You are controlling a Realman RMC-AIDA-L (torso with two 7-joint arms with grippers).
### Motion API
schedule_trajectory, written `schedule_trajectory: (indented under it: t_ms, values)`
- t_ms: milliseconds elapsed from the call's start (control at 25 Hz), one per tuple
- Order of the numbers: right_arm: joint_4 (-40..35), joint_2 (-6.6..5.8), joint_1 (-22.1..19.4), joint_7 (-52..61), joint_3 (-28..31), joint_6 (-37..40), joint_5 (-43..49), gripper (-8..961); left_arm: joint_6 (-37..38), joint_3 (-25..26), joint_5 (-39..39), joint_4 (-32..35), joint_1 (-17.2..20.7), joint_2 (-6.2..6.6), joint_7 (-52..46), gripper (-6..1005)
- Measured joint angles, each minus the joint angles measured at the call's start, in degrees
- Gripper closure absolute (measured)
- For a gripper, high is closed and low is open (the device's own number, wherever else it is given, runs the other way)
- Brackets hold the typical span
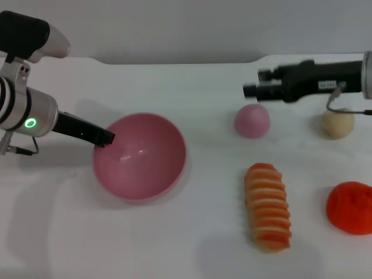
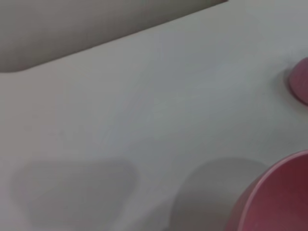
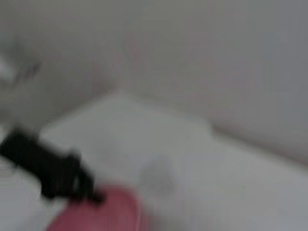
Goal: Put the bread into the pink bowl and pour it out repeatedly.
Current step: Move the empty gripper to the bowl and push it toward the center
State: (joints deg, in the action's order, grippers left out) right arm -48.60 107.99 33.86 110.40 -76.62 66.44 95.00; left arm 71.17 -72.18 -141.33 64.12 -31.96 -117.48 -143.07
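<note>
The pink bowl sits left of centre on the white table, with nothing inside it. My left gripper reaches in from the left, shut on the bowl's left rim. Part of the bowl also fills a corner of the left wrist view. The bread, striped orange and cream, lies on the table to the right of the bowl, free of both grippers. My right gripper hovers at the back right, just above a small pink ball, holding nothing. The blurred right wrist view shows the bowl with the left gripper at its rim.
A small pink ball lies under the right gripper, and its edge shows in the left wrist view. A beige lump sits at the far right back. Near the right edge, beside the bread, rests a red-orange lump.
</note>
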Motion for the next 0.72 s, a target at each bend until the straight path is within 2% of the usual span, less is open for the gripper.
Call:
schedule_trajectory:
  t_ms: [200, 360, 400, 560, 720]
  values:
    - [-9.0, 0.00, 3.6, 15.9, 8.0, 16.8, 20.6, 355, -0.5, 0.0, 0.0, 0.1, -0.3, 0.00, 1.1, 953]
    - [-15.9, 0.46, 6.7, 23.5, 11.3, 26.3, 33.0, 360, -1.4, 0.0, 0.0, 0.1, -0.5, -0.01, 2.2, 953]
    - [-18.2, 0.70, 8.5, 26.8, 11.5, 29.5, 38.8, 361, -1.5, 0.0, 0.0, 0.1, -0.5, -0.01, 2.4, 953]
    - [-20.2, 1.38, 11.3, 29.2, 11.1, 32.5, 44.3, 366, -1.8, -0.1, 0.0, 0.1, -0.5, -0.01, 3.2, 953]
    - [-21.6, 3.65, 14.6, 29.8, 8.2, 34.6, 48.7, 370, -1.8, -0.3, 0.0, 0.1, -0.5, -0.01, 3.3, 953]
